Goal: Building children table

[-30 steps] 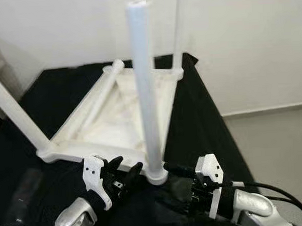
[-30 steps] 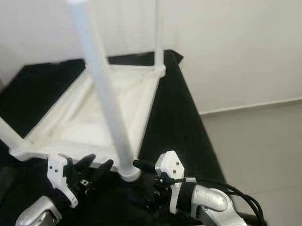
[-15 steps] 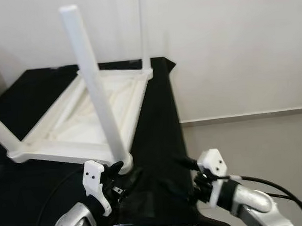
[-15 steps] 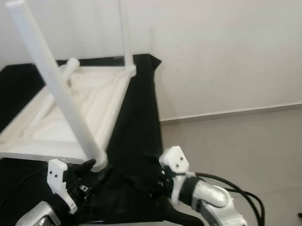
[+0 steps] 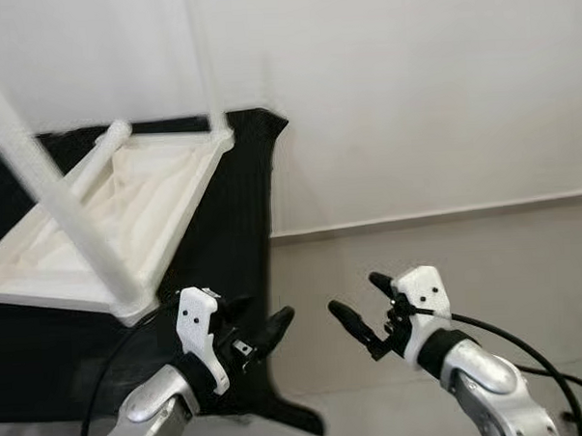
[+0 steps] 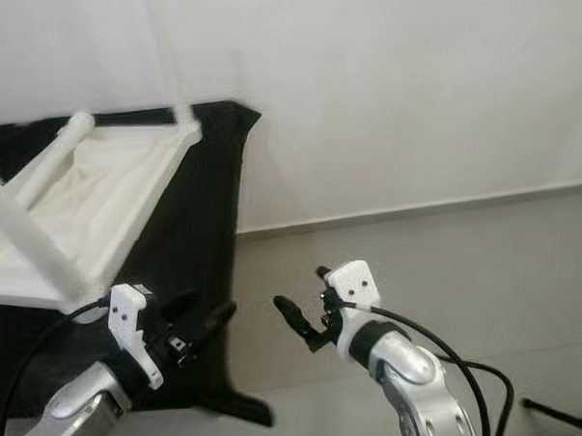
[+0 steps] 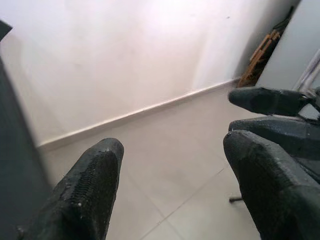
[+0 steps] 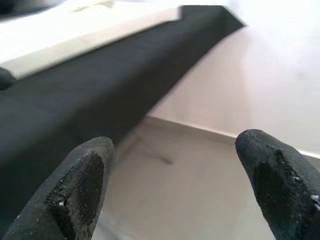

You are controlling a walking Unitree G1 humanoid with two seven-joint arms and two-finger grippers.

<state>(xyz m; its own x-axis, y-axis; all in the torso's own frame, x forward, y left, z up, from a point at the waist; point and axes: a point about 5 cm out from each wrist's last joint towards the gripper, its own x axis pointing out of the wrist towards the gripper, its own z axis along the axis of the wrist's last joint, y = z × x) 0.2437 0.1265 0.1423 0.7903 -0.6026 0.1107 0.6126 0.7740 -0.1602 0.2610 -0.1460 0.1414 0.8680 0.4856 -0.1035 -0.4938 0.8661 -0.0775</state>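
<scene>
The white children's table (image 5: 126, 201) lies upside down on a black-draped surface (image 5: 219, 231) at the left, its legs pointing up; the nearest leg (image 5: 64, 213) slants across the left edge. My left gripper (image 5: 266, 314) hangs open and empty beside the drape's right edge. Further right, my right gripper (image 5: 354, 292) is open and empty over the tiled floor, its fingers turned toward the left gripper. The left wrist view looks between its fingers (image 7: 95, 185) at floor and wall. In the right wrist view the drape (image 8: 100, 95) and the table's rim (image 8: 85, 27) lie beyond the fingers (image 8: 80, 185).
Beige tiled floor (image 5: 486, 248) meets a white wall (image 5: 411, 87) at a skirting line. The black drape's corner hangs above the floor (image 5: 285, 416). A black cable (image 5: 558, 361) runs from the right arm. Wooden items (image 7: 260, 52) lean in a far corner.
The whole view has swung to the right, so the table now sits at the left. Both grippers have drawn off from the near leg's base and hang off the table's side.
</scene>
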